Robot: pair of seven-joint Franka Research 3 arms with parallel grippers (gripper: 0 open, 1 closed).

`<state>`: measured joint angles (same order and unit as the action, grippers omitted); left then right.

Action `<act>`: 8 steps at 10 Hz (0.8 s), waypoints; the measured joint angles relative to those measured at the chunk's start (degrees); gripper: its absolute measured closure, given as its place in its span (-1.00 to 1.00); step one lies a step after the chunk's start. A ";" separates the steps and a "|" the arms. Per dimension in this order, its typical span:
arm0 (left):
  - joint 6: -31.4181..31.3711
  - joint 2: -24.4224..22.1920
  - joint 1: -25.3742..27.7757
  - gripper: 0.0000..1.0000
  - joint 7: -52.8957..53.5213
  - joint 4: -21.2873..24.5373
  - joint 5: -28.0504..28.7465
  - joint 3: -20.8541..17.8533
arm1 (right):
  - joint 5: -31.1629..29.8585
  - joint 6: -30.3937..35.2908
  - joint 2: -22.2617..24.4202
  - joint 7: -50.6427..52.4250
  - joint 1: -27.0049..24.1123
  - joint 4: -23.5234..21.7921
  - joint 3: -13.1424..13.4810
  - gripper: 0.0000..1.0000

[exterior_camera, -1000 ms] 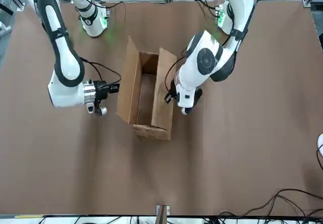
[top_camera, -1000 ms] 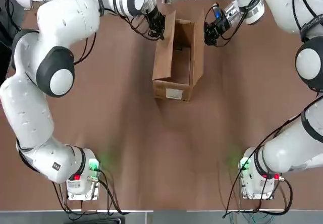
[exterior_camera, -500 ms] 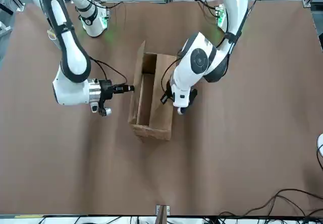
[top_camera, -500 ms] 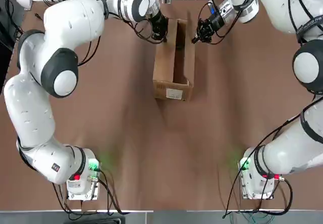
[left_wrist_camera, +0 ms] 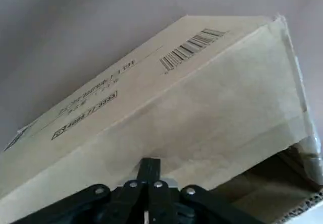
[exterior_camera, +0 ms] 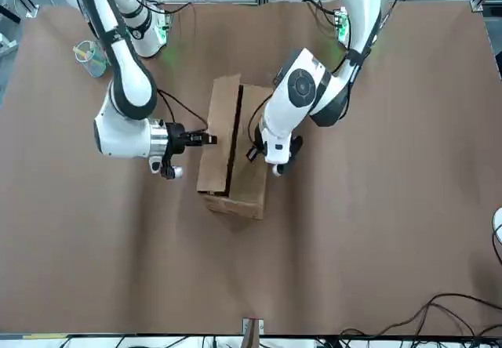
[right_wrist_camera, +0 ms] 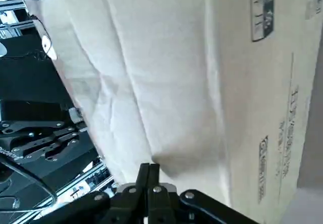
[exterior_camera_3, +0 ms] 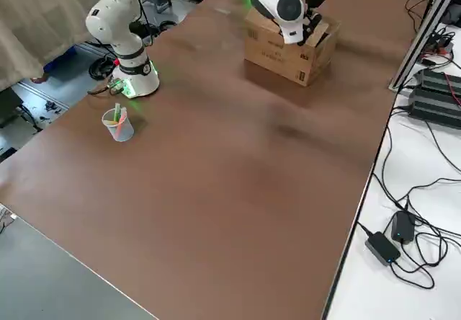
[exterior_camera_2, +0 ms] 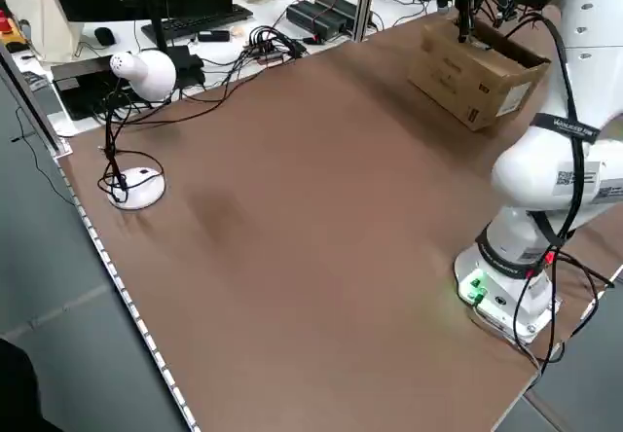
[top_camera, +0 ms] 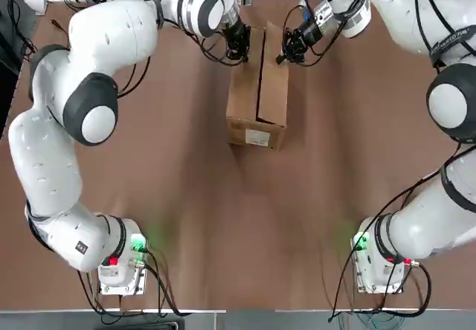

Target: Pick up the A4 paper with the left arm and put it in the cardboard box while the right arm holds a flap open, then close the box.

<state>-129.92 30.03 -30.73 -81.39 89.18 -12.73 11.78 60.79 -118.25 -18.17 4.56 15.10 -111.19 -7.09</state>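
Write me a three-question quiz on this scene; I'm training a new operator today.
1. True or false: the box's long flaps are folded nearly shut.
2. The left hand and right hand are: A) wide open, B) shut, C) holding a cup.
3. Which view shows the cup with pens near an arm base?

Key: 1 true. 2 B. 3 the right side view.
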 joint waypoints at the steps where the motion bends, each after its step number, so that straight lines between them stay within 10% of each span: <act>1: 0.02 0.06 -0.16 0.98 -0.43 -0.09 0.70 0.00 | 0.00 -1.59 -0.14 -0.42 0.88 -0.08 0.00 0.98; 8: 0.09 1.13 -1.35 0.98 -2.74 -0.75 5.31 -0.12 | 0.03 -5.48 -1.23 -0.75 2.78 -0.33 0.03 0.98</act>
<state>-129.83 31.16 -32.08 -84.12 88.44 -7.42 11.66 60.81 -123.74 -19.41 3.81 17.88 -111.52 -7.06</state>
